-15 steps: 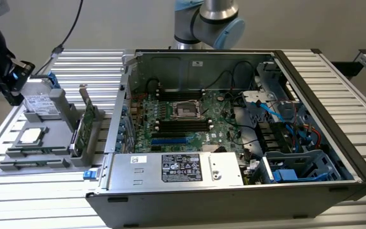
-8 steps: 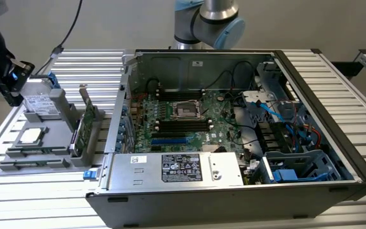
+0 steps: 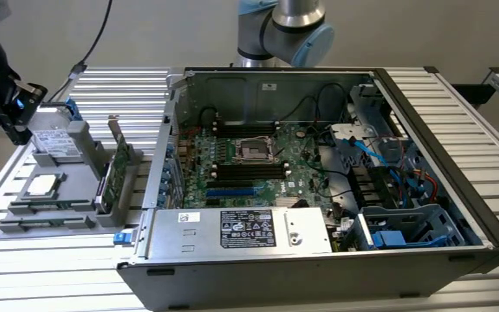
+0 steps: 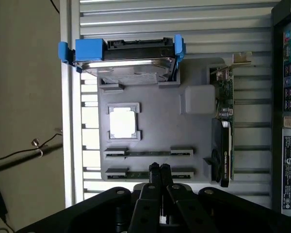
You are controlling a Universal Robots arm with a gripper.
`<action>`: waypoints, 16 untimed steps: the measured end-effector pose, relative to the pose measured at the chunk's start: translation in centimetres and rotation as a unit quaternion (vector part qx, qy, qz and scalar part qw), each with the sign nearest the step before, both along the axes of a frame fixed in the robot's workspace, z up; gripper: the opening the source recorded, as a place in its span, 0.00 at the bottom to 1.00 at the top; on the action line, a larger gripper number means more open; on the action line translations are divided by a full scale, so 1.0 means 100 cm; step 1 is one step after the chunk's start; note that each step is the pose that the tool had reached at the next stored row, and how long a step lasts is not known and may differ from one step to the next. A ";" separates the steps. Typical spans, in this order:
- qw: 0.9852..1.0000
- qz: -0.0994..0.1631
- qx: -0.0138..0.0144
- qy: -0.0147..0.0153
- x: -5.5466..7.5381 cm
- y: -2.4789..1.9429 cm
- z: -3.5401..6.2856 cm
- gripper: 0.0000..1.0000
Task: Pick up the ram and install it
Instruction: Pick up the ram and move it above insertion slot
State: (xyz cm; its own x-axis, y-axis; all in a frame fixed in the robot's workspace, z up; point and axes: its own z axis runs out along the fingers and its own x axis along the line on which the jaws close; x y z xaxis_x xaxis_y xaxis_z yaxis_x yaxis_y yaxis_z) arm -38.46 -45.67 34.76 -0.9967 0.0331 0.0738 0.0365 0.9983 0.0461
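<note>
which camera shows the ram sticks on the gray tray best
The wrist view: it looks straight down on both ram sticks in the gray tray, the shut gripper overlapping one. The exterior view catches them obliquely, as thin strips at the tray's near end.

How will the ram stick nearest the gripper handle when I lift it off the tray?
The ram is a thin, narrow board, so it is probably stiff and light. It seems to sit on edge in end holders of the grey tray, so it may bind if pulled crooked.

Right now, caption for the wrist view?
Shut fingers above a ram stick in a gray tray with drive, chip and card.
</note>
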 end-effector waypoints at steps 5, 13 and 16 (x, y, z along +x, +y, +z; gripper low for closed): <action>1.000 0.003 0.000 0.001 0.000 0.0000 0.0000 0.10; 0.997 0.074 0.000 0.000 0.000 0.0000 0.0000 0.10; 0.995 0.102 0.000 0.000 0.000 0.0000 0.0000 0.10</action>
State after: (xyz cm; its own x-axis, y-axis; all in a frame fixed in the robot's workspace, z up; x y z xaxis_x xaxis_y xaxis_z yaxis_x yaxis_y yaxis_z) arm -38.47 -45.67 34.76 -0.9827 -0.1696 0.0748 -0.1665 0.9850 0.0460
